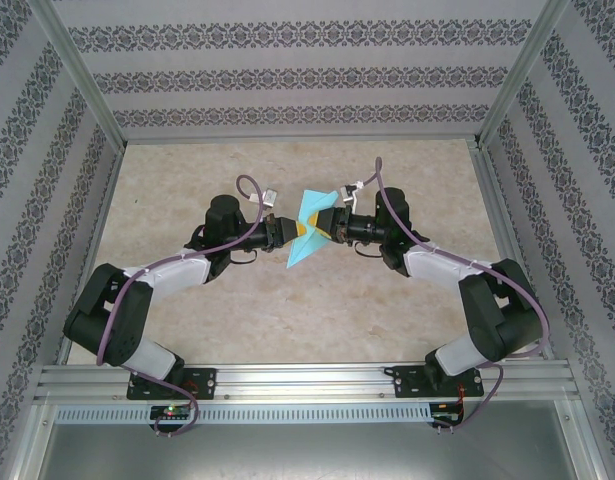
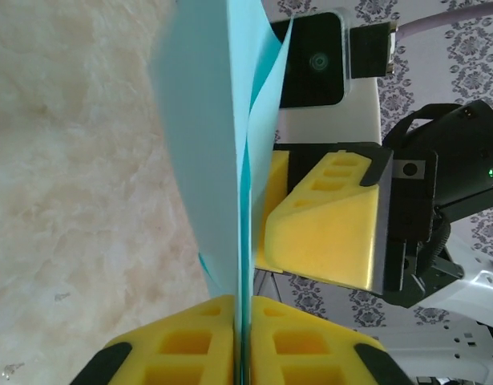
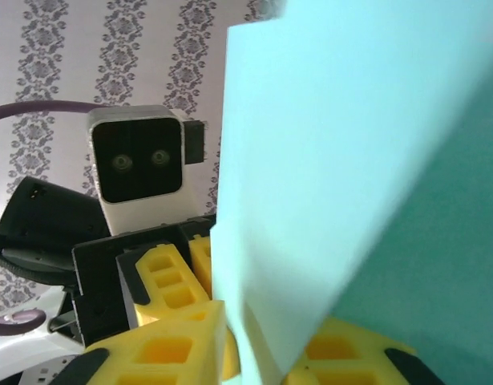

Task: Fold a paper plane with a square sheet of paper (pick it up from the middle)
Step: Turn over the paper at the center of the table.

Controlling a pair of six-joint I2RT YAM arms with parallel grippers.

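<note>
Paper plane (image 1: 312, 210) held aloft, left pincer (image 1: 290, 232) clenched on it, right pincer partly open.

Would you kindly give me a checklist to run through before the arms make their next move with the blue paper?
1. Left gripper shut on the paper: ok, both yellow fingers pinch its edge.
2. Right gripper firmly shut on it: no, it is partly open.
3. Paper already creased: ok, layers show in the left wrist view.
4. Grippers apart: ok, though close.
5. Purple cables off the paper: ok.
</note>
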